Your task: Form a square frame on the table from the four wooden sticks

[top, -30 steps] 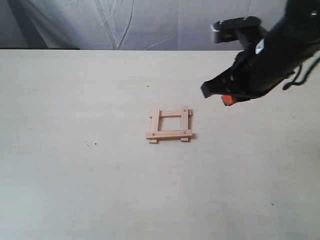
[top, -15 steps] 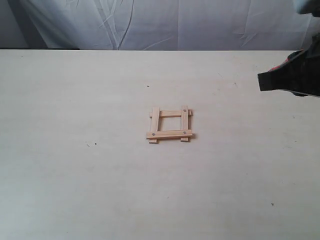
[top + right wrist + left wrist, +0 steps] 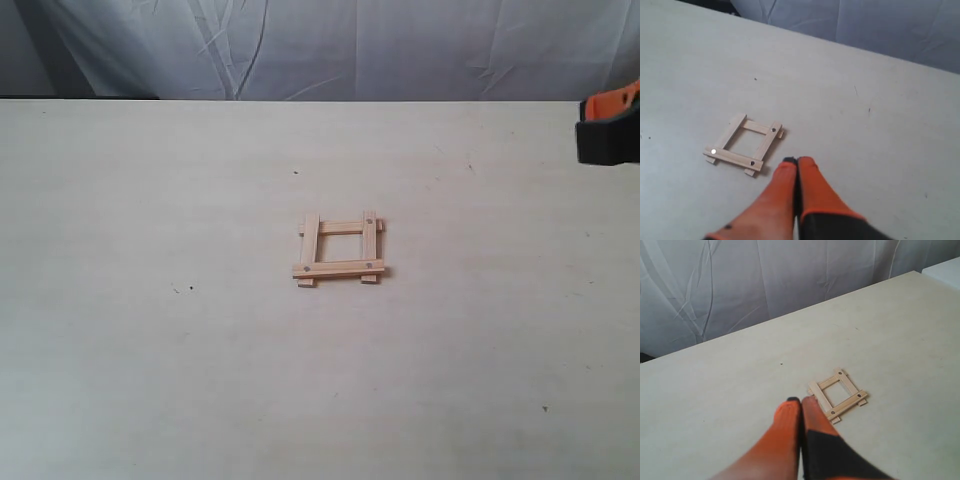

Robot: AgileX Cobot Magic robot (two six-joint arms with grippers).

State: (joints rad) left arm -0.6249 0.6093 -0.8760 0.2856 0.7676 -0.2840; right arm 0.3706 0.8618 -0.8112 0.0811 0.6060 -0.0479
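Centre of table point(image 3: 150, 350): square frame point(image 3: 340, 251), four wooden sticks point(image 3: 338, 268) overlapped at corners. The right gripper point(image 3: 796, 161) is pressed together and cut off at the exterior view's right edge. The left gripper point(image 3: 800, 401) is likewise together, seen only from its wrist.

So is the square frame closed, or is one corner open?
Closed: the four wooden sticks overlap at all four corners, lying flat on the table.

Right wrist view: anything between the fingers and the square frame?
No. In the right wrist view, only a bare strip of table separates the closed right fingers from the square frame.
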